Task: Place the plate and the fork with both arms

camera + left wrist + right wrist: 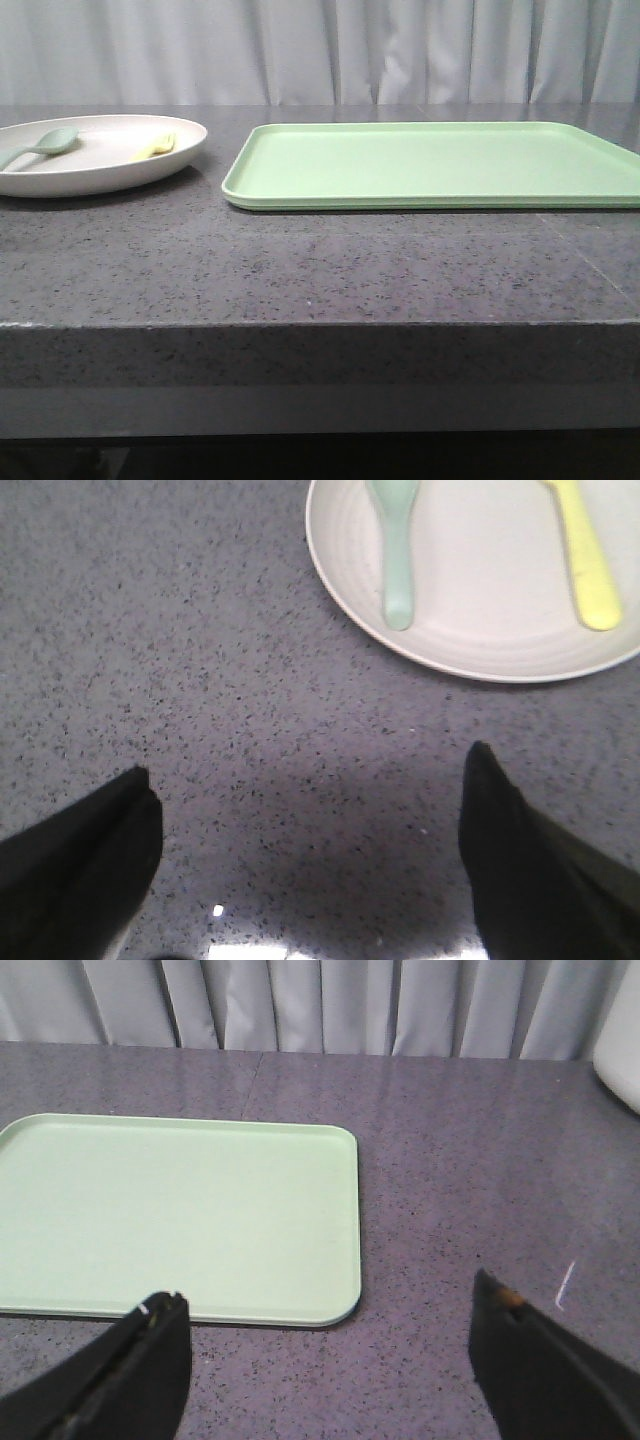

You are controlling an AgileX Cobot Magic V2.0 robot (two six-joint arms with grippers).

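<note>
The off-white round plate sits on the table at the far left. The pale yellow fork lies in it on its right side, next to a green-grey spoon. In the left wrist view the plate holds the fork and the spoon. My left gripper is open and empty above bare table, short of the plate's rim. My right gripper is open and empty, near the corner of the light green tray. Neither gripper shows in the front view.
The rectangular light green tray lies to the right of the plate. The dark speckled table ends in a front edge near the camera. A grey curtain hangs behind. A white object shows at the edge of the right wrist view.
</note>
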